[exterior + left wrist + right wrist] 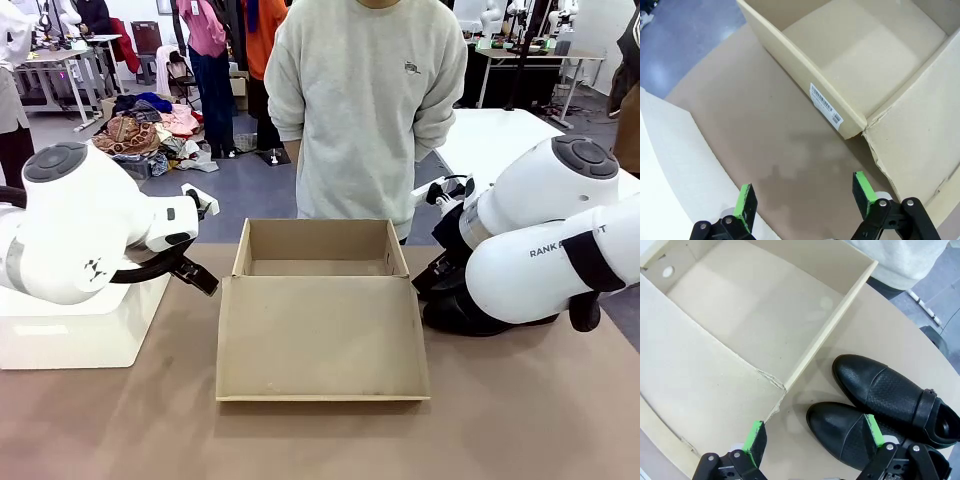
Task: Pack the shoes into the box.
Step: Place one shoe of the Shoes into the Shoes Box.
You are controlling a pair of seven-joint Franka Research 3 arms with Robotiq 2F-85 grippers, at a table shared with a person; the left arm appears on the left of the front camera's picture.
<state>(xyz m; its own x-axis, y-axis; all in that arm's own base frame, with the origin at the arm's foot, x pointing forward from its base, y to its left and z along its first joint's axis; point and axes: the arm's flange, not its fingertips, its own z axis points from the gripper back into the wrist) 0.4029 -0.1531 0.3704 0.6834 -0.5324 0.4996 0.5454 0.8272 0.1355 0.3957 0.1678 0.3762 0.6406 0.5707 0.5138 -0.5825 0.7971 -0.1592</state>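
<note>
Right hand (815, 434): wide open, holding nothing. Shoes (890, 395) lie side by side on table (810, 385) just ahead of it, one finger over the nearer toe. Box (755, 315) just beside them, lid open. Left hand (804, 194): wide open, empty, above table; box corner ahead.

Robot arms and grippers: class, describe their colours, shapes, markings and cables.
The left arm and right arm have rounded white shells, each with a round grey cap. A black cable loops under the left arm; black lettering on the right arm is partly hidden by a black strap. The left gripper and right gripper have black fingers with green pads.
</note>
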